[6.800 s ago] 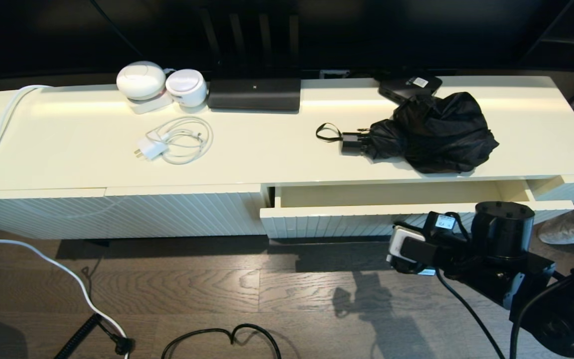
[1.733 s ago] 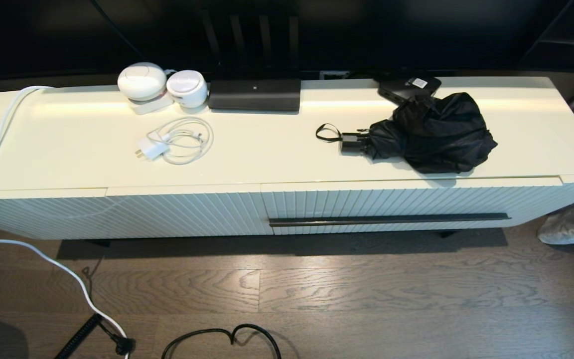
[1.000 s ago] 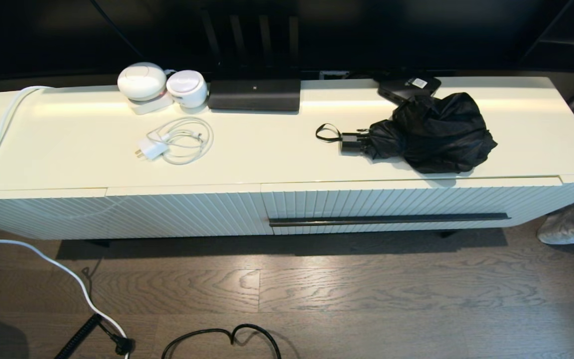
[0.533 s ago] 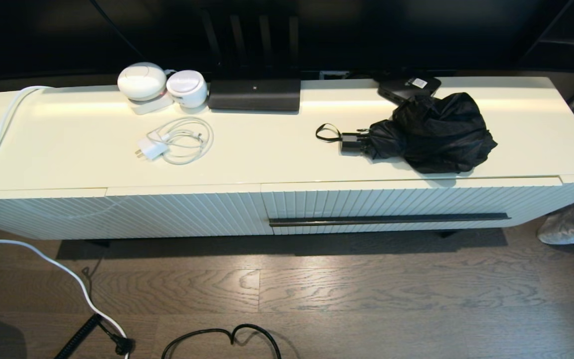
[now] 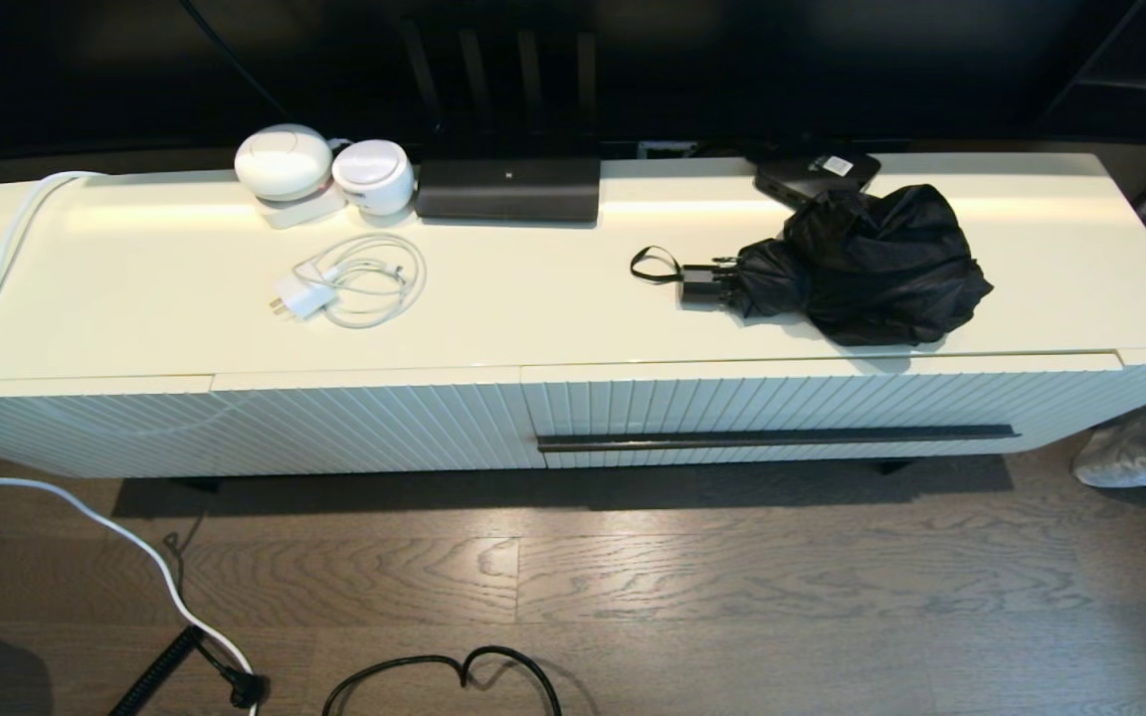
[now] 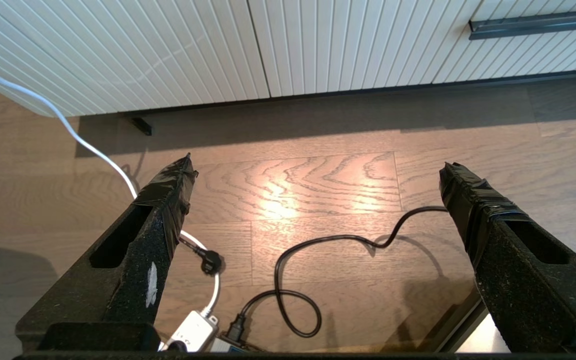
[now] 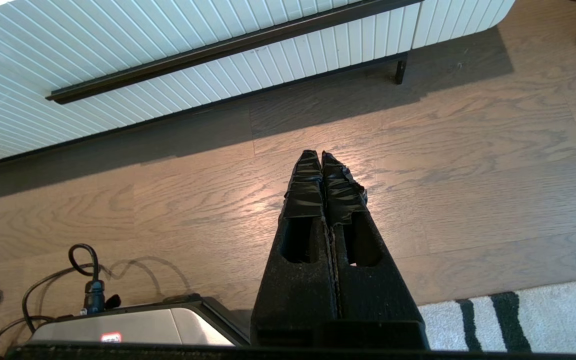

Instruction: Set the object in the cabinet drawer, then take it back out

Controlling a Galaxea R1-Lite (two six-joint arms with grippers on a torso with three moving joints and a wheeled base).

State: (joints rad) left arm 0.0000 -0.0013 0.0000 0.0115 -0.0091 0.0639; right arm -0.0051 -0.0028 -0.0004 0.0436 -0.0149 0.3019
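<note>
Two grippers hang low over the wooden floor in front of the cabinet: left gripper [image 6: 318, 167] with jaws spread wide and empty, right gripper [image 7: 322, 156] with jaws pressed together, holding nothing. Black folding umbrella with bunched fabric [image 5: 857, 264] lies on the cabinet top above the closed cream ribbed drawer [image 5: 812, 403], near its front edge; its dark bar handle [image 5: 777, 438] faces open floor.

Black folding umbrella [image 5: 866, 264]: loose bunched fabric, short handle and thin wrist loop pointing left; lies on cabinet top, right half, near front edge. Drawer [image 5: 782, 413]: cream, vertically ribbed front, long dark bar handle; fully closed, directly below umbrella.
</note>
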